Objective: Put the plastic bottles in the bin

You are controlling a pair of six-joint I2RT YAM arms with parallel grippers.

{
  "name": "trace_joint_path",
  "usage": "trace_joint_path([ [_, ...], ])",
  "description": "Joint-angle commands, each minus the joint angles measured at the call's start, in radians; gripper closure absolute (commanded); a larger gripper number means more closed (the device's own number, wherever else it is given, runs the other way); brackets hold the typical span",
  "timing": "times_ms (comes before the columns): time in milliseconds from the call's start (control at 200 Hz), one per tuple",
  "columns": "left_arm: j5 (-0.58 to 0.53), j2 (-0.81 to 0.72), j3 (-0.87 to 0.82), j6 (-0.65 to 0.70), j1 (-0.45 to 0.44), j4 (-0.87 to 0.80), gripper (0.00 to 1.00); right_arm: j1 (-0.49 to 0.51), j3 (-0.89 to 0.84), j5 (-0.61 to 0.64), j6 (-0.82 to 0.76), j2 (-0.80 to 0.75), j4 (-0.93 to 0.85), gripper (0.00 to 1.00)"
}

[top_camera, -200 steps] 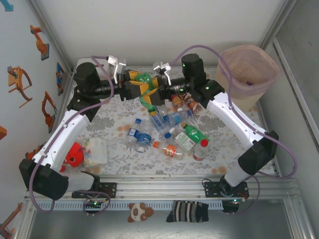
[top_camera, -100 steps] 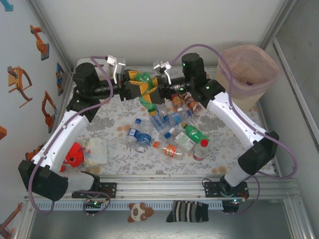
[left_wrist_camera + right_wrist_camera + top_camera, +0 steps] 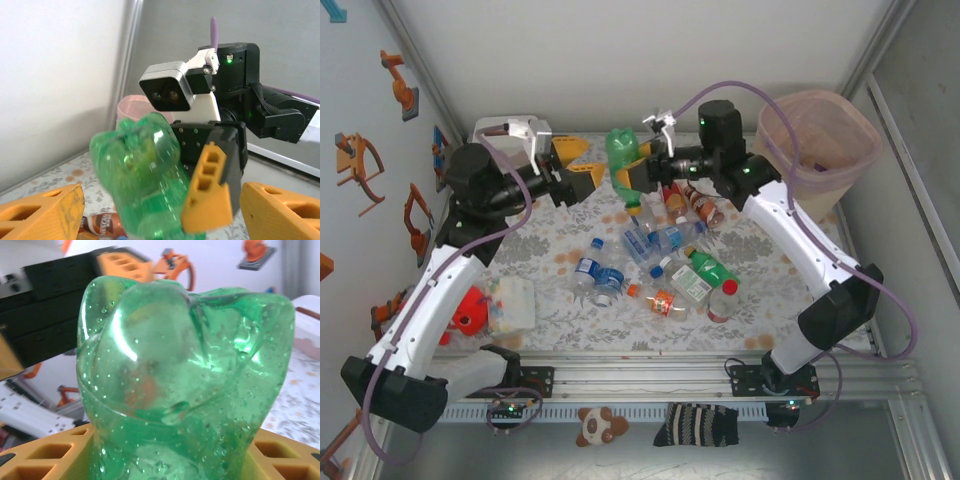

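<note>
A green plastic bottle (image 3: 622, 150) hangs above the back of the table, base up, with my right gripper (image 3: 634, 172) shut on its lower body. In the right wrist view the bottle (image 3: 185, 370) bulges up between my orange fingers (image 3: 47, 457). My left gripper (image 3: 582, 166) stands open just left of the bottle, apart from it. In the left wrist view the bottle (image 3: 142, 180) sits between and beyond my spread left fingers (image 3: 45, 212). Several more bottles (image 3: 665, 250), clear, green and red-labelled, lie mid-table. The pink-lined bin (image 3: 817, 140) stands at the back right.
A clear boxy container with a red object (image 3: 495, 305) sits at the left front. A brown-labelled bottle (image 3: 102, 225) lies on the patterned cloth (image 3: 555, 300) to the right of the held bottle. White walls close the back and left; a metal rail (image 3: 650, 375) runs along the front.
My left gripper has let go of the green bottle and drawn back to the left. The right gripper now holds the bottle alone, tipped up a little higher.
</note>
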Motion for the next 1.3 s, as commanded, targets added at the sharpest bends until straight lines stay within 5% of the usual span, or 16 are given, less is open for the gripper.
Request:
trace_joint_path([
  [0, -0.061, -0.013, -0.019, 0.026, 0.009, -0.008, 0.19, -0.053, 0.021, 0.066, 0.031, -0.051, 0.012, 0.49],
  [826, -0.056, 0.034, -0.021, 0.014, 0.010, -0.043, 0.20, -0.621, 0.333, 0.396, -0.226, 0.024, -0.323, 0.50],
  [1292, -0.005, 0.120, 0.021, -0.013, 0.013, -0.060, 0.22, -0.766, 0.552, 0.535, -0.436, 0.258, -0.708, 0.51],
])
